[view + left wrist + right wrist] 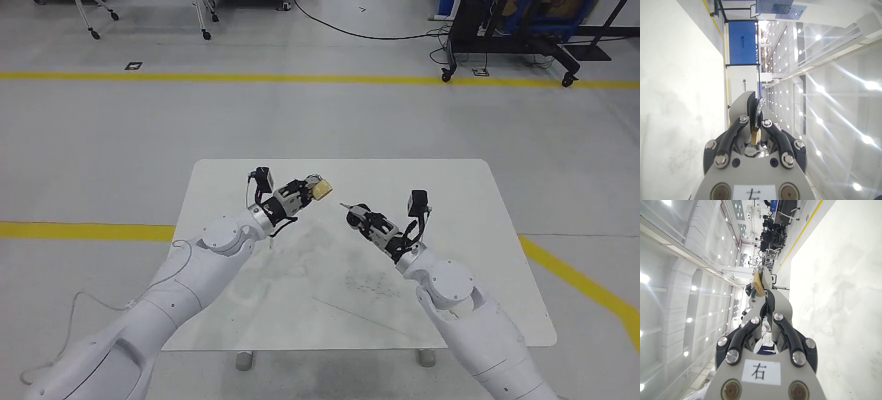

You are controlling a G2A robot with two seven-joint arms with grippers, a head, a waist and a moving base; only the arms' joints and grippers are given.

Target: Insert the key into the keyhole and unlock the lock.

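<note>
The left end effector [308,191] is clamped on a small rectangular brass padlock [321,187] and holds it in the air above the far middle of the white rectangular table [470,290]. In the left wrist view the left end effector's [757,106] fingers [740,106] are pressed against the padlock [755,135] from both sides, with the brass body sticking out from between them. The padlock's shiny shackle shows at the fingertips.

The right end effector [357,213] is closed on a slim silvery metal key [346,207], whose pointed tip sticks out towards the padlock. The key tip is near the padlock but not touching it, with a small gap between them.

In the right wrist view the right end effector's [768,298] fingers [780,302] are together, and just beyond them hangs the padlock [758,284]. It faces this way with a dark keyhole showing on its brass end.
</note>
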